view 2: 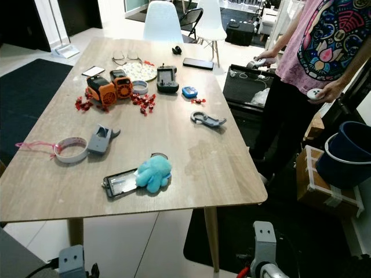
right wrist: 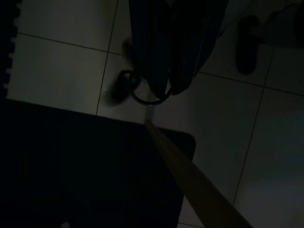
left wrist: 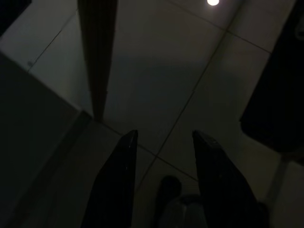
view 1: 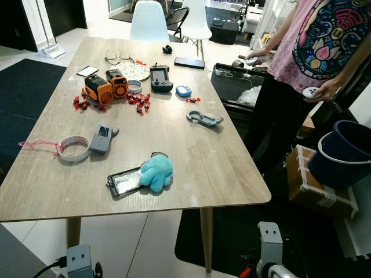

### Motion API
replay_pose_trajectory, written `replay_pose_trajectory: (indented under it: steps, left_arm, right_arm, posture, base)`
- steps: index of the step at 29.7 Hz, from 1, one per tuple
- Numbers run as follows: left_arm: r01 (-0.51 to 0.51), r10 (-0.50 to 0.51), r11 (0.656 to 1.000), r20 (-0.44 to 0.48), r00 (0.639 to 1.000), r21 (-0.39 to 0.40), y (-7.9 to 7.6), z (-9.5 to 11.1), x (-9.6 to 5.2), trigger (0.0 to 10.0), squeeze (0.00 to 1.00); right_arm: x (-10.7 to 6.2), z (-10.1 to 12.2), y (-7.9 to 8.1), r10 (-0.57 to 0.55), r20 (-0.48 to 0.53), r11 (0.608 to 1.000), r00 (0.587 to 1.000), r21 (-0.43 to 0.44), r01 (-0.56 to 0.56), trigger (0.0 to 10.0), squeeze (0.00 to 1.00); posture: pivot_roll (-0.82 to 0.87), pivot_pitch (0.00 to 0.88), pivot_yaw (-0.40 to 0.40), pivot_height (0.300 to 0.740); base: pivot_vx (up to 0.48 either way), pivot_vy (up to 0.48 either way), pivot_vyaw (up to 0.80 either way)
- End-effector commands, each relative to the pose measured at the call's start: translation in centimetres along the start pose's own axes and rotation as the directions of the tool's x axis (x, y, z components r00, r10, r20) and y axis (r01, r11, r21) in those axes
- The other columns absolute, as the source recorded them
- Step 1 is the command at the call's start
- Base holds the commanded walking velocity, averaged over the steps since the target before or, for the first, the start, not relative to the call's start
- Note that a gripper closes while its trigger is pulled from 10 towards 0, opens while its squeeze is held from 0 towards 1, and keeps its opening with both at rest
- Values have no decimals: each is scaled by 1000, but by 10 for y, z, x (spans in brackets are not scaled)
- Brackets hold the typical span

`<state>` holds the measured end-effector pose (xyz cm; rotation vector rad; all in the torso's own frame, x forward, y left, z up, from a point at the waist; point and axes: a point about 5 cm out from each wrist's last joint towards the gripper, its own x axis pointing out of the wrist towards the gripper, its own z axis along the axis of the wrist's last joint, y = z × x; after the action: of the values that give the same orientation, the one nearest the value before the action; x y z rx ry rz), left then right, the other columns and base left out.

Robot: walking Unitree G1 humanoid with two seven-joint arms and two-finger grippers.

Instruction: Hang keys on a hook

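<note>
The right jaws look squeezed shut on the thin ring of the keys, with the keys hanging from it outside the jaws over the tiled floor (right wrist: 61, 71), low down by the surface's leg (right wrist: 199, 185). That is a small pinch on a thin ring, so I think the keys could slip and drop to the floor if the arm swings or bumps that leg. The left jaws are open, with a wide gap, and hold nothing. I cannot tell where the hook is, so the robot may have to walk and turn, and the room is crowded. A person (view 1: 324, 46) stands close at 2 o'clock, and a dark blue bucket (view 1: 345, 153) sits on a box (view 1: 319, 188) at 3 o'clock, so a turn to the right could hit them. The surface (view 1: 174, 133) is long, made of pale wood, and full of stuff: a blue soft toy (view 1: 156, 172) at 6 o'clock near the edge, a roll of tape (view 1: 74, 149) at 8 o'clock, orange toys (view 1: 107, 87) at 10 o'clock. A white chair (view 1: 149, 20) waits at 12 o'clock, and a black mat (view 1: 23, 98) lies at 9 o'clock.
</note>
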<state>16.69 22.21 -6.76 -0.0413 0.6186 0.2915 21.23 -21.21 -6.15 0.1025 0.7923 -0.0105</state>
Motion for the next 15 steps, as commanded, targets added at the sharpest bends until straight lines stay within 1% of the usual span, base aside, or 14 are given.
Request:
replay_pose_trajectory:
  steps: [1, 2, 4, 11, 13, 14, 15]
  left_arm:
    - [10, -9, 999, -21, 1000, 36, 6, -2, 0, 10000, 0]
    - [10, -9, 999, -21, 1000, 36, 6, -2, 0, 10000, 0]
    - [32, -30, 997, -24, 999, 67, 10, 1, 2, 10000, 0]
    - [67, -65, 995, -31, 997, 75, 9, 5, 5, 10000, 0]
    - [98, -94, 991, -48, 994, 90, 5, 3, 5, 10000, 0]
    - [98, -94, 991, -48, 994, 90, 5, 3, 5, 10000, 0]
    - [104, -100, 990, -52, 994, 92, 4, 3, 5, 10000, 0]
  right_arm:
    - [-2, -5, -1, -20, 1, 999, 1000, 35, 20, 0, 0]
    - [-2, -5, -1, -20, 1, 999, 1000, 35, 20, 0, 0]
    - [-3, -14, 4, -20, -4, 998, 1000, 55, 20, 0, 0]
    - [-4, -23, 10, -17, -23, 998, 1000, 66, 18, 0, 0]
    - [-5, -28, 13, -15, -41, 995, 999, 100, 19, 0, 0]
    - [-5, -28, 13, -15, -41, 995, 999, 100, 19, 0, 0]
    - [-5, -29, 14, -11, -40, 993, 999, 117, 16, 1686, 0]
  posture:
    - [114, 52, -29, 740]
    - [114, 52, -29, 740]
    - [113, 56, 14, 740]
    - [111, 64, 28, 740]
    - [105, 66, 27, 740]
    - [105, 66, 27, 740]
    - [102, 66, 25, 740]
  base:
    - [0, 0, 0]
    - [0, 0, 0]
    - [0, 0, 0]
    - [0, 0, 0]
    - [0, 0, 0]
    - [0, 0, 0]
    - [0, 0, 0]
